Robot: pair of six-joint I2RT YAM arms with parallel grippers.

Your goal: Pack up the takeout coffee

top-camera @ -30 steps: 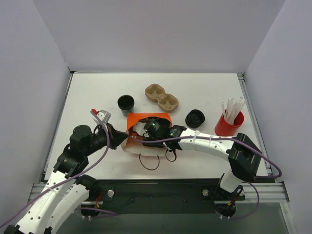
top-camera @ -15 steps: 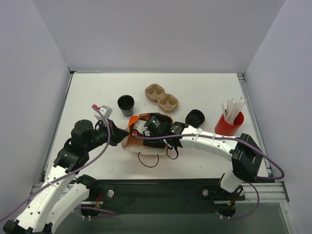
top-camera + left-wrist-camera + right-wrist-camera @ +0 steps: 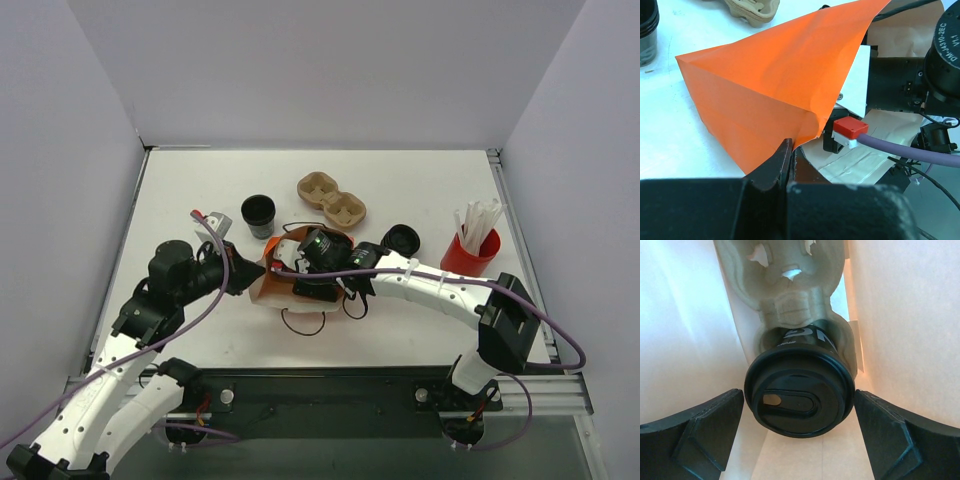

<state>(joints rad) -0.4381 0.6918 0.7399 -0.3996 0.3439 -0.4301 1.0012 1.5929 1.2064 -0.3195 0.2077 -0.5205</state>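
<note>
On my overhead feed the orange bag [image 3: 765, 85] stands upright near the middle of the worktop [image 3: 200, 190], a little toward the near edge, with its mouth facing up. My left claw [image 3: 790, 150] is pinched together on the bag's paper edge at the left end.

My right arm reaches in through the mouth, so the right claw [image 3: 799, 399] shows only on its own wrist feed. Its fingers [image 3: 695, 432] stand wide apart, one on each side of the lid and just beside its rim. I can't tell if either pad touches it.

The takeout coffee [image 3: 800, 407] is inside the bag, lid toward the camera. Its body is seated in a socket of a moulded pulp holder [image 3: 790, 295] between the pale paper walls.

Outside the bag, a lidless black cup [image 3: 258, 212] stands just beyond it toward the far edge. A two-cup pulp carrier [image 3: 331, 198] lies a little farther back. A stack of black lids [image 3: 400, 240] sits to the bag's right. Near the right edge is a red cup [image 3: 462, 262] holding white stirrers [image 3: 478, 220].
</note>
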